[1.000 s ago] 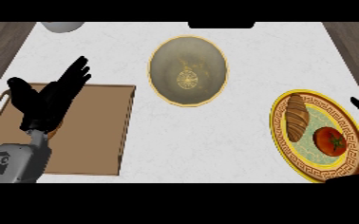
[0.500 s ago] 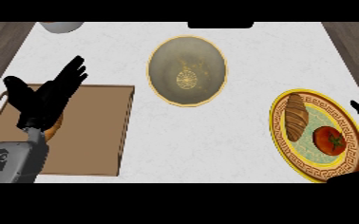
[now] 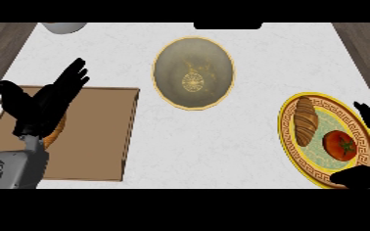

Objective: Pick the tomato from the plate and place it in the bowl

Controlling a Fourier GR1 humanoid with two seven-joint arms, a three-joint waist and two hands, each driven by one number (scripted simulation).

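STEP: approach | right hand (image 3: 356, 177) at gold-rimmed plate (image 3: 289, 142), finger state undeterminable | left hand (image 3: 45, 103) relaxed, resting | NEXT: grasp red round tomato (image 3: 339, 145), carry to olive gold-rimmed bowl (image 3: 194, 72)

tabletop (image 3: 217, 142): white, faintly marbled, fills most of the view | wood floor (image 3: 14, 41): dark brown strips at left and right top corners | wooden board (image 3: 94, 132): brown, flat, at left | light: even

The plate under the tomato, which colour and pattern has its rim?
The plate has a gold rim with a dark key pattern around a pale green centre, seen in the head view.
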